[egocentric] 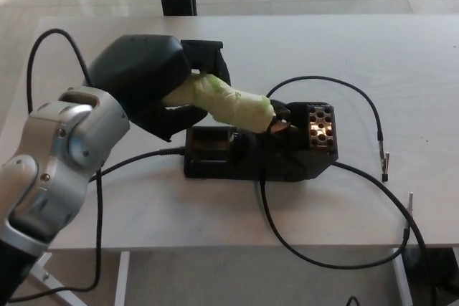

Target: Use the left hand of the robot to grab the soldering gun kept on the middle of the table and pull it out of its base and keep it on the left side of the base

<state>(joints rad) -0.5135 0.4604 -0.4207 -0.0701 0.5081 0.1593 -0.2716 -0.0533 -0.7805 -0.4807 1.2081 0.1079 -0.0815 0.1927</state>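
— What did you have hold of?

— My left hand (159,80), matte black, was wrapped tight around the soldering gun (224,102) by its handle, bulky with wrinkled yellow-green tape.

— And where was the gun?

— Slanting down from my fingers, its dark tip end at the perforated metal holder of the boxy black base (258,152), just beyond my hand on the pale table (215,213).

Pale table (358,41); black base (258,155), black cables (373,116) on it.
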